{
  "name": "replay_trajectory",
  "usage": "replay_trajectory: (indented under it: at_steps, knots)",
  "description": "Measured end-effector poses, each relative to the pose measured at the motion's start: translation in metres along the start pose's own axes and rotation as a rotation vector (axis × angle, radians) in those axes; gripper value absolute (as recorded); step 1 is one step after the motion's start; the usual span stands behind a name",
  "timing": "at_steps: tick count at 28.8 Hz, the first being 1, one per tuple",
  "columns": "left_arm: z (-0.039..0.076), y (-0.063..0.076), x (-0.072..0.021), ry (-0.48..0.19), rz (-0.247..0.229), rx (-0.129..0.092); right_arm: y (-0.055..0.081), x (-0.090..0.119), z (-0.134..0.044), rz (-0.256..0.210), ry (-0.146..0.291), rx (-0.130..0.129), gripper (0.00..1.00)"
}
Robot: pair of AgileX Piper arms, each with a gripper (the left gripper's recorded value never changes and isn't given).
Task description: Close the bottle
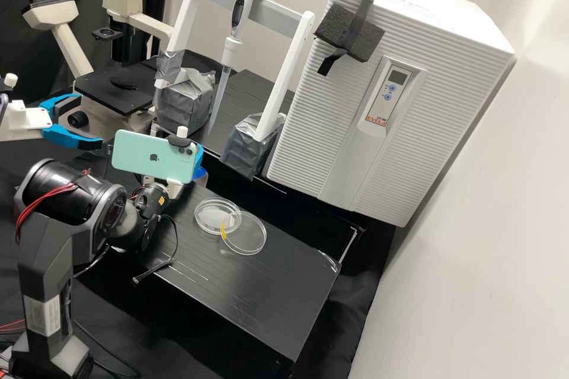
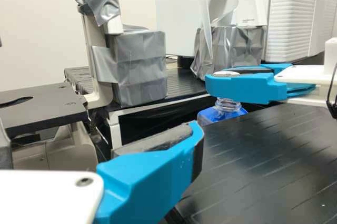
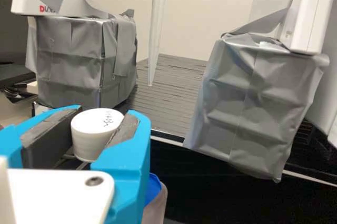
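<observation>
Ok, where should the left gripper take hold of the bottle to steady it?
Probably on the blue body below the threaded neck, coming in level from the side: the bottle stands upright, and the right gripper holds the cap over its mouth, so the top is blocked.

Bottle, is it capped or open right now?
Open, not screwed shut: the bottle's threaded neck shows bare below the right gripper, which grips the white cap directly above it.

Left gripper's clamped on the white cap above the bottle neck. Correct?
Wrong arm. The right gripper is clamped on the white cap above the bottle neck; the right wrist view shows the cap between its own fingers. The left gripper is open and empty.
</observation>
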Motion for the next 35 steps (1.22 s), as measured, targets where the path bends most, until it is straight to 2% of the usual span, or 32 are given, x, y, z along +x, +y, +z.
replay_trajectory:
  at_steps: [6,14,25,26,35]
  knots:
    - [0.000,0.000,0.0000,0.000,0.000,0.000,0.001,0.000,0.001,0.003,-0.002,0.000,0.00]
    - [0.000,0.000,0.0001,0.000,0.000,-0.001,0.003,0.001,0.009,0.010,-0.030,0.002,0.00]
    - [0.001,0.000,0.0002,-0.002,0.000,-0.002,-0.005,-0.007,0.009,-0.013,-0.034,0.005,0.00]
    - [0.001,0.000,0.0004,-0.001,0.001,0.001,-0.004,-0.007,0.009,-0.012,-0.032,0.005,1.00]
    - [0.002,0.000,0.0005,-0.004,0.000,0.011,-0.004,-0.007,0.008,-0.012,-0.032,0.006,1.00]
